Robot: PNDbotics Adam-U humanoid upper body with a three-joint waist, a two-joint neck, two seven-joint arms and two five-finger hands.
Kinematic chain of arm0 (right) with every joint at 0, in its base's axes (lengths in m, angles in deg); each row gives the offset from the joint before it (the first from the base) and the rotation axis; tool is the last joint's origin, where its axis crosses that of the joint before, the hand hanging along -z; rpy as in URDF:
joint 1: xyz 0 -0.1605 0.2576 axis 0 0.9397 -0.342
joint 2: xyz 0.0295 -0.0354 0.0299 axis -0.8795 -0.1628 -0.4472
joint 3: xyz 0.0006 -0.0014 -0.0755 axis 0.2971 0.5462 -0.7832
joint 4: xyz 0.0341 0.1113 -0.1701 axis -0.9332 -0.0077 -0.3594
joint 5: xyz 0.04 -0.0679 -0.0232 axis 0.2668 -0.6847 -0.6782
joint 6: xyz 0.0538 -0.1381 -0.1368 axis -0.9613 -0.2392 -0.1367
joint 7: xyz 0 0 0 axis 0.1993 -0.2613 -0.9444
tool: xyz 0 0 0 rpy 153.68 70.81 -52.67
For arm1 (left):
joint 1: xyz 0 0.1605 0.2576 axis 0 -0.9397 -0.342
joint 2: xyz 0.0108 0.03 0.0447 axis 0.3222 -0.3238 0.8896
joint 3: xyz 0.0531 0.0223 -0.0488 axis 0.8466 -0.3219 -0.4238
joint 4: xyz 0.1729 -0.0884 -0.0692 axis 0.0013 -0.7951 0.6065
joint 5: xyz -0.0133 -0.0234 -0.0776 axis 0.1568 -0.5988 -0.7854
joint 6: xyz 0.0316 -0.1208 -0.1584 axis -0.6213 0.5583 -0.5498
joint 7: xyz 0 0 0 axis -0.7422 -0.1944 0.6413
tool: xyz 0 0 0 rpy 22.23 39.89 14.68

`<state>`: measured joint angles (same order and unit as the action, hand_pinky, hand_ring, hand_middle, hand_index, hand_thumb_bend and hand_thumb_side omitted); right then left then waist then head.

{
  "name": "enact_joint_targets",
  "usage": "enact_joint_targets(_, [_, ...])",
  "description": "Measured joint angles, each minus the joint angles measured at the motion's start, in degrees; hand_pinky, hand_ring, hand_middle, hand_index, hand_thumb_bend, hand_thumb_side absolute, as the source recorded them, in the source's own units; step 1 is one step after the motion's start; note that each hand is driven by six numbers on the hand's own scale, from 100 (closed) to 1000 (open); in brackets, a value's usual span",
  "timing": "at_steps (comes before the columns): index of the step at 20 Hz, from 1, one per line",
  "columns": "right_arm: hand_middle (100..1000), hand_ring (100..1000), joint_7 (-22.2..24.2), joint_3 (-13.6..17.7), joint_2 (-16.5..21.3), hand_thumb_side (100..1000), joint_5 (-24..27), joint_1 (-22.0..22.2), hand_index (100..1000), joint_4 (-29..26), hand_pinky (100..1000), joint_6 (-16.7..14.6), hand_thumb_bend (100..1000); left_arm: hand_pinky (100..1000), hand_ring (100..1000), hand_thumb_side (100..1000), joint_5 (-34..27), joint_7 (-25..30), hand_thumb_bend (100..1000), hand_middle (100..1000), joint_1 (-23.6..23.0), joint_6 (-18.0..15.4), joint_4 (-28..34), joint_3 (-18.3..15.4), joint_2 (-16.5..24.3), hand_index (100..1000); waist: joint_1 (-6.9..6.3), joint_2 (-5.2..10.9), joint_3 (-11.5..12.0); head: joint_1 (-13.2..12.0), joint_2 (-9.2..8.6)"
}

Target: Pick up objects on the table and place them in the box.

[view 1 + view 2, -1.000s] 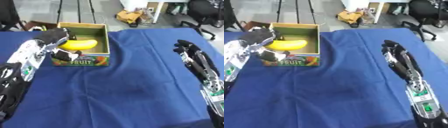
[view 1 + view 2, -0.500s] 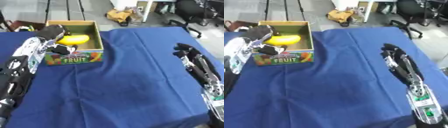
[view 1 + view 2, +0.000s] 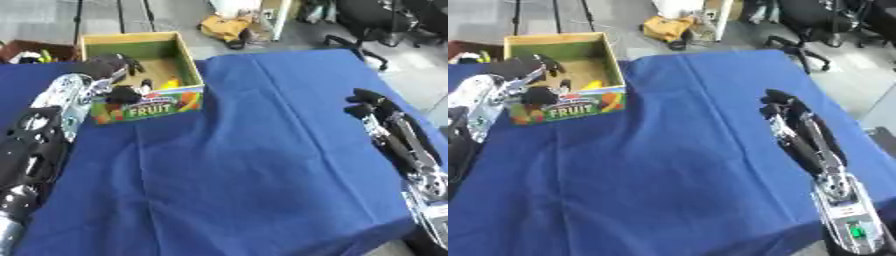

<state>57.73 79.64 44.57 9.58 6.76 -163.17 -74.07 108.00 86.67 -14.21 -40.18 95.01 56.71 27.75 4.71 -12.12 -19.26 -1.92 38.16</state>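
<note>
The fruit box stands at the far left of the blue table, green inside, with a "FRUIT" label on its front wall. A small yellow piece of the banana shows low inside it, behind the front wall; the rest is hidden. My left hand hovers over the box's left front corner with fingers spread and apart from the banana, and its thumb is over the front wall. At the table's right side my right hand rests open, holding nothing.
The blue cloth covers the whole table. Beyond the far edge are a yellow bag on the floor, office chairs at the back right, and a dark red thing left of the box.
The banana, held over the box a second ago, now lies low inside it and my left hand has let go. The camera has tilted, shifting the whole picture. My right hand stays put.
</note>
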Motion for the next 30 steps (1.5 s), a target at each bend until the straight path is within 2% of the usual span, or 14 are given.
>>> enact_joint_targets(5, [774,767,0.04,0.02,0.00,744,0.00,0.00,889,0.00,845,0.08,100,691,634,990,-2.43,3.62,547,658,-0.44,-1.18,0.01,0.00,-0.09,812,-0.15,0.23,0.36,-0.03,0.05])
enact_joint_targets(10, [774,767,-0.04,0.13,0.01,745,0.00,0.28,888,0.04,844,0.19,100,689,623,1000,-7.44,8.36,550,653,-2.09,-3.24,1.43,0.61,0.02,811,-0.35,1.05,1.66,-0.03,0.19])
enact_joint_targets(14, [774,767,-0.20,0.40,0.03,746,0.00,0.53,888,0.19,844,0.35,100,687,614,1000,-15.08,10.00,569,651,-4.53,-3.94,5.72,2.01,0.60,809,-0.38,1.29,2.96,0.08,0.60])
enact_joint_targets(18, [774,767,-0.22,0.54,0.06,748,0.00,0.66,887,0.32,844,0.38,100,690,612,1000,-24.07,10.32,584,662,-6.23,-3.29,13.10,3.75,2.47,818,-0.69,1.87,4.04,0.25,0.67])
enact_joint_targets(22, [774,767,-0.26,0.75,0.10,748,0.00,0.91,887,0.33,844,0.42,100,694,608,1000,-31.74,9.13,604,658,-8.28,-1.25,22.64,4.63,4.64,814,-0.73,2.21,4.83,0.41,1.10])
enact_joint_targets(26, [773,767,-0.38,0.89,0.12,749,0.00,1.04,886,0.34,844,0.55,100,687,600,973,-38.21,4.73,601,650,-11.70,2.01,32.90,4.17,6.79,806,-0.72,2.53,5.95,0.69,1.12])
enact_joint_targets(30, [773,767,-0.57,1.24,0.34,749,0.00,1.55,887,0.35,843,0.65,100,688,599,928,-45.13,-2.41,568,643,-17.99,5.43,42.82,2.31,9.48,797,-0.70,2.81,7.93,1.41,1.09])
